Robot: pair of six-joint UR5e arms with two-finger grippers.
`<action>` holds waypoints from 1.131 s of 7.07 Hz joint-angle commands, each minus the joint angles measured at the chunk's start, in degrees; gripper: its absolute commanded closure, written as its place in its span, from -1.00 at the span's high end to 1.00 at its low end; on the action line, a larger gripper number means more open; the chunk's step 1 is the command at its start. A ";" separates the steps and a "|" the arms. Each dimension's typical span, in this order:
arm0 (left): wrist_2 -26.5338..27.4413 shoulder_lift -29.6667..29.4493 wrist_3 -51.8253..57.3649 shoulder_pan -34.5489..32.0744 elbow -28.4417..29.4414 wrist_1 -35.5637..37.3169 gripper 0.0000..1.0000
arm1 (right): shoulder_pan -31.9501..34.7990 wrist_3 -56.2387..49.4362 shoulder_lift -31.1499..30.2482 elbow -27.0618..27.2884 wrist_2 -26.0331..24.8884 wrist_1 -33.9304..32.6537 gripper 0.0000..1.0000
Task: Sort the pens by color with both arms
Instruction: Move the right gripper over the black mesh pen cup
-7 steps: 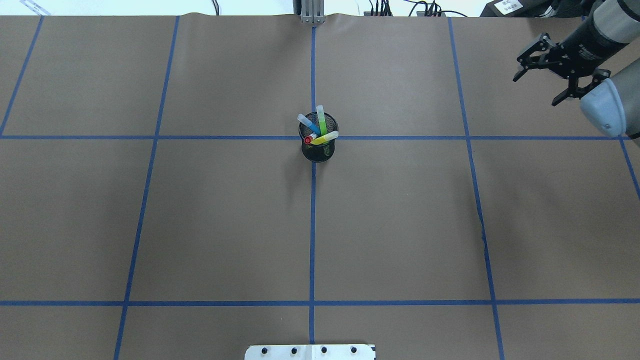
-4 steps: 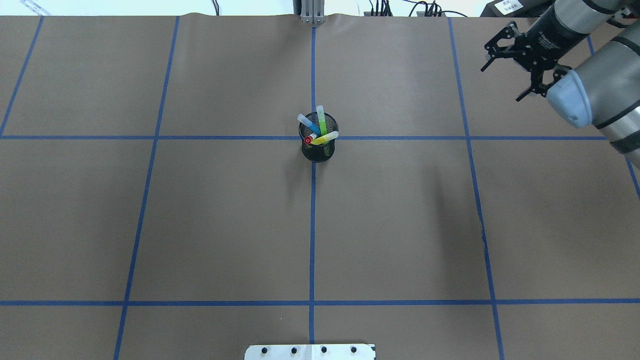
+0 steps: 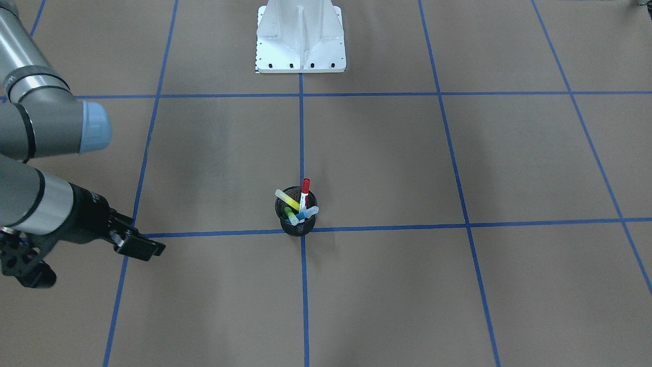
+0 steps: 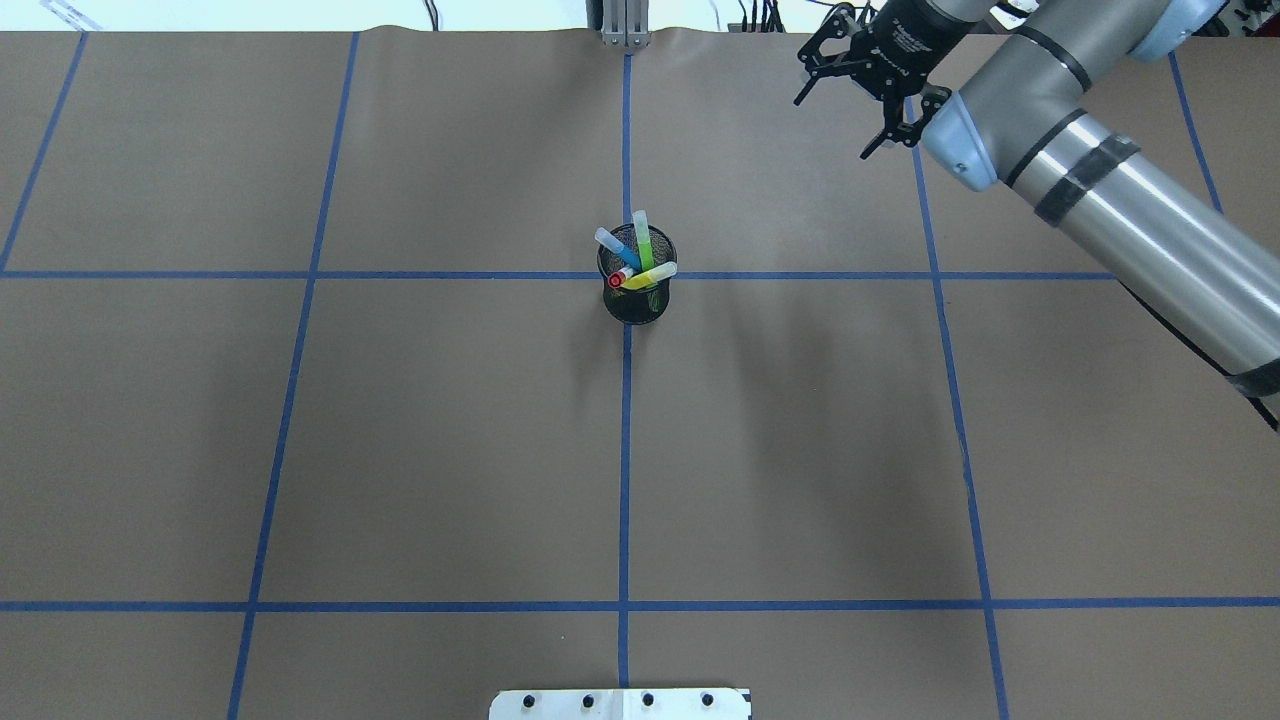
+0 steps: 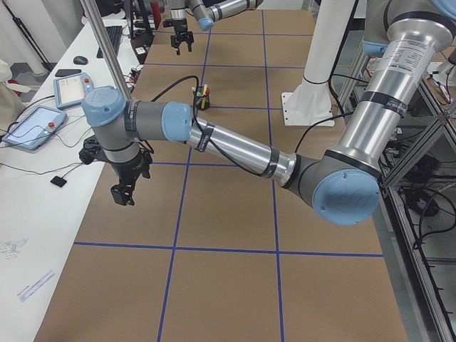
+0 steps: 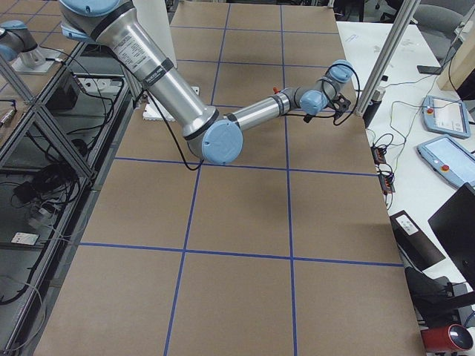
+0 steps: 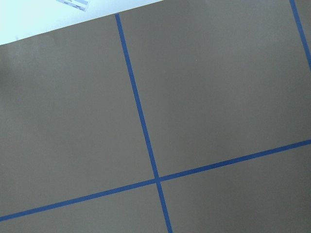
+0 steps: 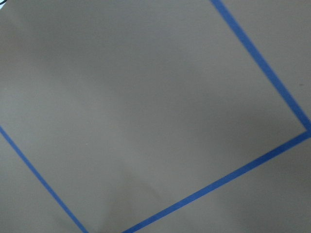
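Pens [image 4: 636, 258] all stand bunched in the black mesh cup [image 4: 637, 303] at the middle of the worktop [image 4: 400, 450], where two blue tape lines [image 4: 300, 274] cross; none is sorted yet. My right fingers [image 4: 831, 130] hang spread wide and empty over the far right part of the worktop, well apart from the cup. I judge the step in hand to be the reach to the cup. I should come in from above, line the gap up with one cap that stands clear, such as the green highlighter [image 4: 642, 238], and close on it alone without tipping the light cup. My left fingers [image 5: 122, 194] show only in the side view, high over the worktop's left end, and I cannot tell whether they are open. Both wrist cameras see only brown paper and tape, never the pens, and the barrels are hidden inside the mesh.
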 commanded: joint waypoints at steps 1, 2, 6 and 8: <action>-0.33 0.76 0.44 0.07 -0.27 -0.35 0.98 | -3.65 2.93 5.42 -4.80 4.85 0.72 1.00; -0.15 2.33 0.44 -0.28 -4.36 0.08 0.98 | -5.06 11.22 8.57 -4.72 4.52 0.71 1.00; -0.41 0.36 -0.79 0.94 -0.41 0.53 0.98 | -9.36 42.68 12.19 -4.89 -3.89 -1.57 1.00; -0.24 -8.41 -2.97 1.21 5.75 -0.43 0.98 | -12.87 45.41 13.78 -5.07 -8.12 -1.40 1.00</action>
